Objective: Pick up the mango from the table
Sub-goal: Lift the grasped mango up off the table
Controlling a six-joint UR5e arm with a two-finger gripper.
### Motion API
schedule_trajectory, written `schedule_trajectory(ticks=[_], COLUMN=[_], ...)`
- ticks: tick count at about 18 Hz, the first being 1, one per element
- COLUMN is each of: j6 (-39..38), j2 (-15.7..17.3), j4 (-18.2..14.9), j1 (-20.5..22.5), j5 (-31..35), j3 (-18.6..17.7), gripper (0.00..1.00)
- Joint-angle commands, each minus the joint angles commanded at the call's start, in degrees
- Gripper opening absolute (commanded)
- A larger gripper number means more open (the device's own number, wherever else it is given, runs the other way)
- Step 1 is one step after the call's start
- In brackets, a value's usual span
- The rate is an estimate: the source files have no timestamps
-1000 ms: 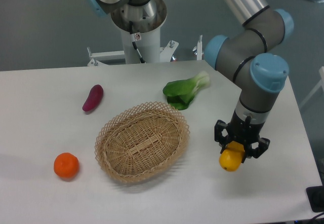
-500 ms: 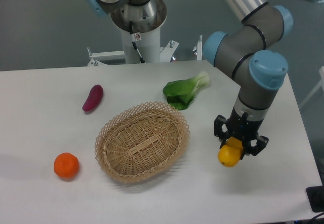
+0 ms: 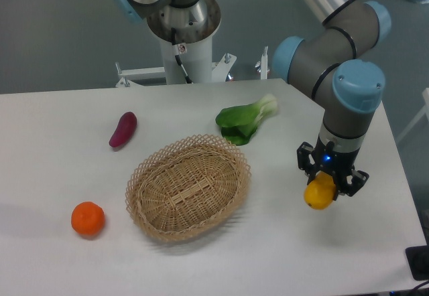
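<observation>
Gripper (image 3: pixel 330 181) closed on the mango (image 3: pixel 319 194), fingers clamping its upper part, yellow-orange body hanging out below; over the last second the pair has shifted toward the right edge of the table (image 3: pixel 53 175) and sits a little higher in the view, where a second ago it hung closer to the basket (image 3: pixel 188 187). A blue light now shows on the wrist just above the fingers, not seen in the earlier views. Mango looks clear of the tabletop, over the right side and nearer the front edge than the back, though a true gap beneath it is hard to confirm from this one angle. Grip reads stable: fruit has not slipped or turned noticeably in the fingers across the move. Judgement: pick is essentially achieved, arm now carrying rather than grasping. Other items unmoved: basket mid-table, round orange fruit (image 3: pixel 88 218) toward the front-left corner, purple vegetable (image 3: pixel 123 129) left of centre toward the back, leafy green (image 3: pixel 245 122) behind the basket's right side
</observation>
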Motion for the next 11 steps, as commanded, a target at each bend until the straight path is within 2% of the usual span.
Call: schedule_trajectory(ticks=[2, 11], j6=[0.3, 0.5], j2=[-0.1, 0.0], j4=[-0.2, -0.4], j1=[-0.2, -0.1], j5=[3.8, 4.4], j3=[0.1, 0.2], gripper=[0.61, 0.61])
